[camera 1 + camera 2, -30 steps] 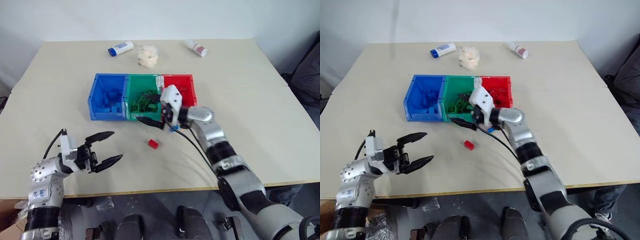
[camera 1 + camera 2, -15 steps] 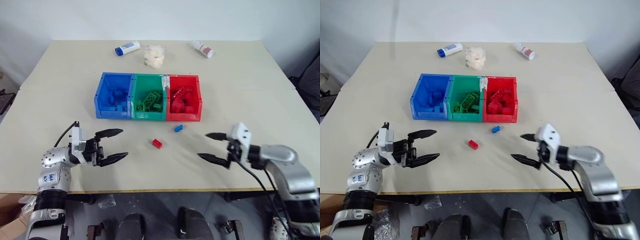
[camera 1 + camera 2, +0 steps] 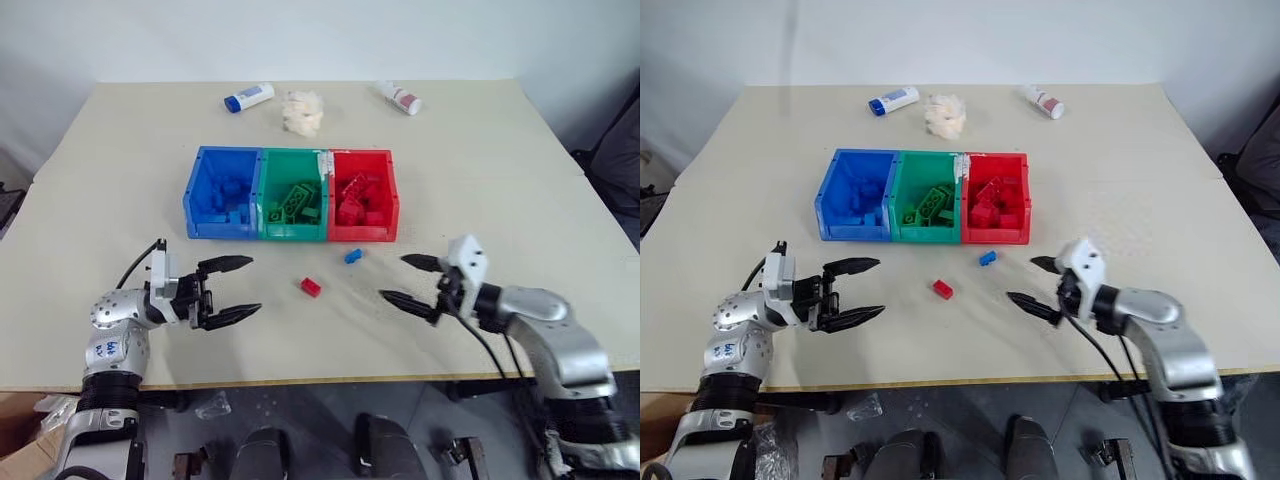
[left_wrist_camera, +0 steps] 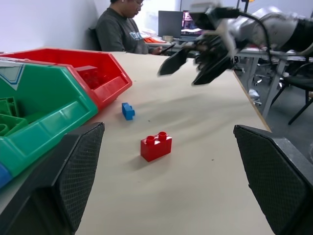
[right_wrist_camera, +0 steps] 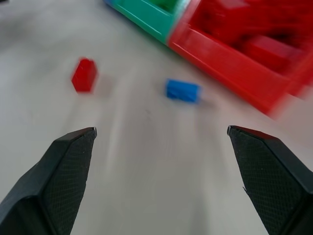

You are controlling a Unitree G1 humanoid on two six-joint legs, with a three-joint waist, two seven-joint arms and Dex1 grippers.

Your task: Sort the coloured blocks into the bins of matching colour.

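Beige table point(image 3: 520, 170), red brick point(image 3: 310, 287), blue brick point(image 3: 352, 256)

A pale beige bench point(image 3: 520, 180) carries everything, set against a plain white wall point(image 3: 300, 35). Near its far edge lie three things in a loose row. A white bottle with a blue cap point(image 3: 247, 97) lies on its side. Just beside it sits a fluffy white wad point(image 3: 301, 111). Well apart from the wad lies a second white bottle with a red band point(image 3: 399, 97), also on its side.

In the left wrist view a person in a dark grey shirt point(image 4: 121, 30) sits beyond the bench, near a dark monitor point(image 4: 169, 23), and a black chair point(image 4: 299, 85) stands off to one side.
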